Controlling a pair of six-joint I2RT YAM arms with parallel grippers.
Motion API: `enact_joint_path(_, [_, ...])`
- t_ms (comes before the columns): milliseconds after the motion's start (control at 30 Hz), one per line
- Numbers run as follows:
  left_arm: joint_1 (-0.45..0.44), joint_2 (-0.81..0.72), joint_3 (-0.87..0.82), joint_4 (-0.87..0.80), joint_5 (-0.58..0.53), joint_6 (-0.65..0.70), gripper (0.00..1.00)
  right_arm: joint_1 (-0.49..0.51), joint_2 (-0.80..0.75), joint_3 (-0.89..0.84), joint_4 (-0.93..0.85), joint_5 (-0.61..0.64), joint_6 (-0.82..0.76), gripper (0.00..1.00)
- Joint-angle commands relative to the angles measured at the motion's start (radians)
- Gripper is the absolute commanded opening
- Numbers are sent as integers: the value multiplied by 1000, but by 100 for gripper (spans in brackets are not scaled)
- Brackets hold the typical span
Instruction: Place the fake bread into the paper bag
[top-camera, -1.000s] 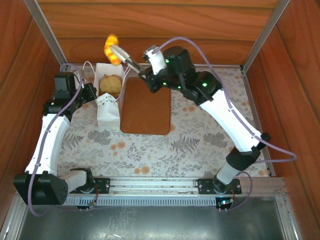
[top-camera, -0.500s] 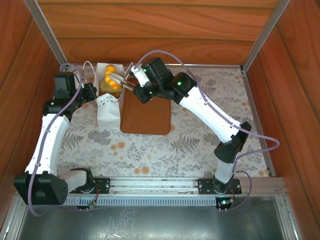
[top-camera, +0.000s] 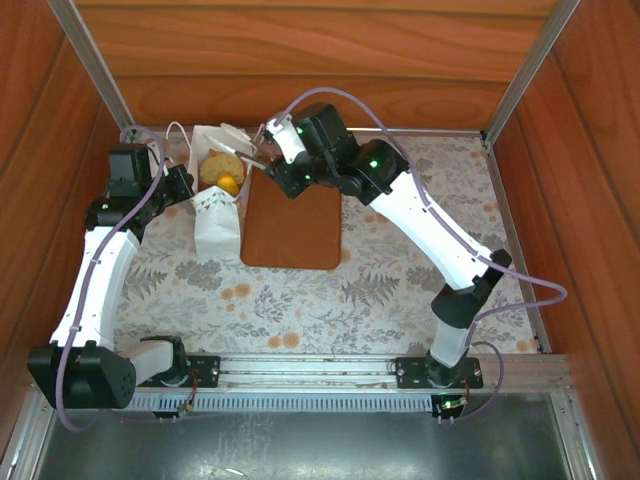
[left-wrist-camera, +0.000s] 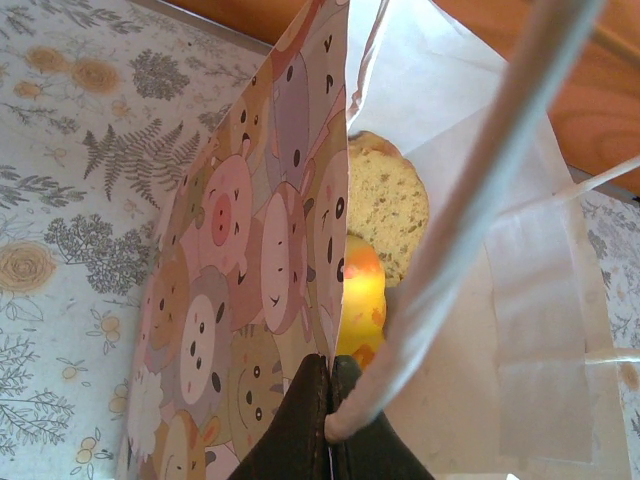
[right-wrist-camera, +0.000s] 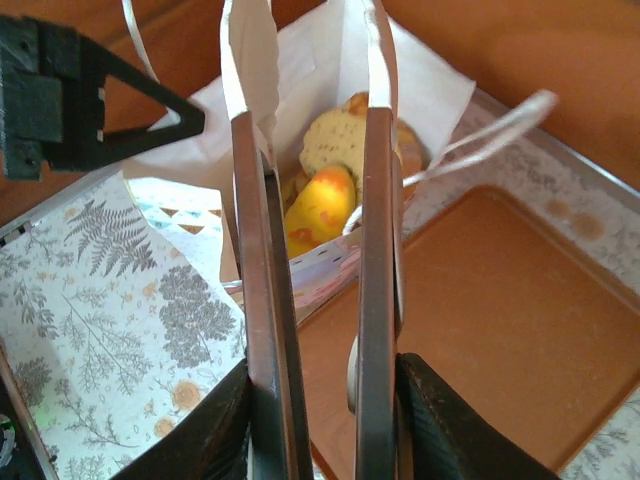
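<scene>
The paper bag (top-camera: 215, 225) stands at the back left, its mouth open upward. Inside lie a yellow croissant (top-camera: 229, 184) and a pale brown bun (top-camera: 217, 166). My left gripper (top-camera: 186, 186) is shut on the bag's patterned side wall (left-wrist-camera: 250, 250), pinching the rim at the left gripper's tips (left-wrist-camera: 330, 378); past them show the croissant (left-wrist-camera: 362, 300) and the bun (left-wrist-camera: 385, 205). My right gripper (top-camera: 240, 150) hangs over the bag's mouth, open, nothing between its fingers (right-wrist-camera: 258, 200). Below the right gripper (right-wrist-camera: 312, 40) rest the croissant (right-wrist-camera: 322, 205) and the bun (right-wrist-camera: 338, 140).
A flat brown tray (top-camera: 292, 215) lies right of the bag, also under the right wrist (right-wrist-camera: 500, 320). A white cord handle (left-wrist-camera: 470, 200) crosses the left wrist view. Wooden walls close in the back and both sides of the floral table (top-camera: 420, 270).
The right gripper came down from high behind the bag with the croissant, reached the bag's mouth and opened. The croissant now lies in the bag. The left arm has not moved.
</scene>
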Motion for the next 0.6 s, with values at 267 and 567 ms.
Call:
enact_joint_path(267, [4,-12,27,21,-22,-1,22,-52,-401,-337,218,210,-18,33])
enact_joint_path(567, [4,-92,9,21,-107,-11,59,-92,-550,-806,312,239,61,32])
